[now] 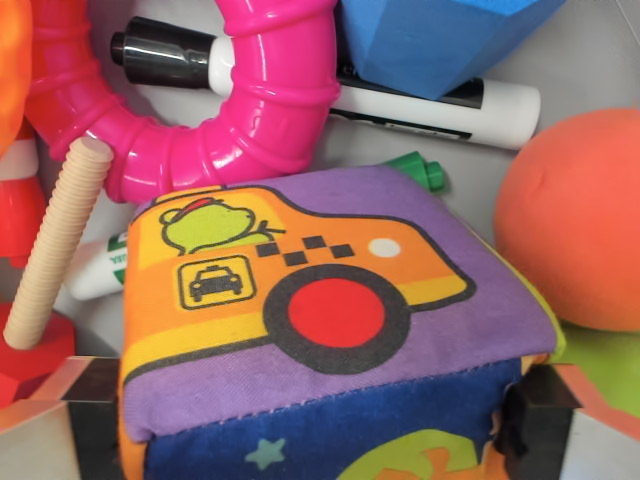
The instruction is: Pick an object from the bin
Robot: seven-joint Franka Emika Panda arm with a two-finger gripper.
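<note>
A soft fabric cube (330,300) fills the middle of the wrist view. Its top face is purple with an orange taxi, a green frog and a red wheel; its near face is dark blue. My gripper (310,430) straddles it at the bottom edge. The left finger (70,420) lies against the cube's left side, and the right finger (545,420) presses into its right side, denting the cloth. The cube hides whatever lies beneath it.
Around the cube lie a pink ribbed ring (250,110), a black-capped white marker (420,100), a blue foam block (440,35), an orange ball (575,220), a green-capped marker (420,170) and a beige threaded bolt (55,250) over red pieces (20,215).
</note>
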